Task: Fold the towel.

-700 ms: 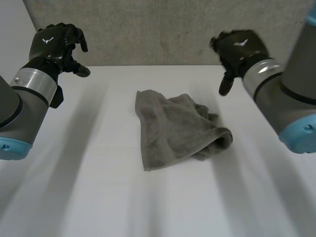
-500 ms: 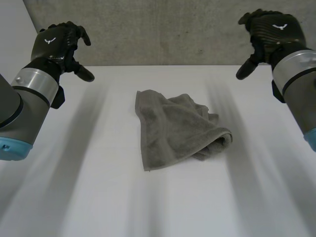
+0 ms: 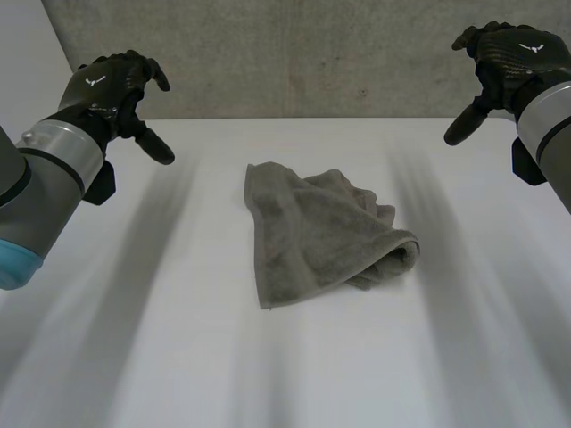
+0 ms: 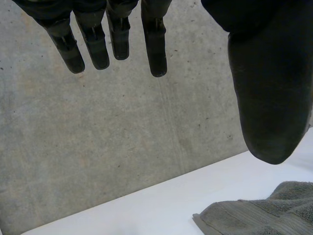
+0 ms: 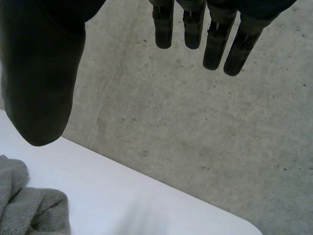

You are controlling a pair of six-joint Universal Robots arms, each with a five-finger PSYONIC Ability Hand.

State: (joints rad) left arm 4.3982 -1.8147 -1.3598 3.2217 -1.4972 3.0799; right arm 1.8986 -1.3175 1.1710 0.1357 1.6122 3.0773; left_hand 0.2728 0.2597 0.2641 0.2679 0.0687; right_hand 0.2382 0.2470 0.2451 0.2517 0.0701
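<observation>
My left hand point(image 3: 100, 94) and right hand point(image 3: 510, 62) are glossy black, each bearing a white winged emblem point(image 3: 93, 81). Silver wrist bands point(image 3: 59, 150) meet grey arms, and the left arm point(image 3: 31, 201) has a light-blue cap point(image 3: 16, 260).

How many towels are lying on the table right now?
1. The grey towel lies bunched in the middle of the white table, between the left hand and the right hand. Both hands are raised and open. A second cloth hidden inside its folds cannot be excluded.

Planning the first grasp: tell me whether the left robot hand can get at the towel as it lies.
Probably yes: the left robot hand hangs open, apart from the towel, and only bare table lies between them.
</observation>
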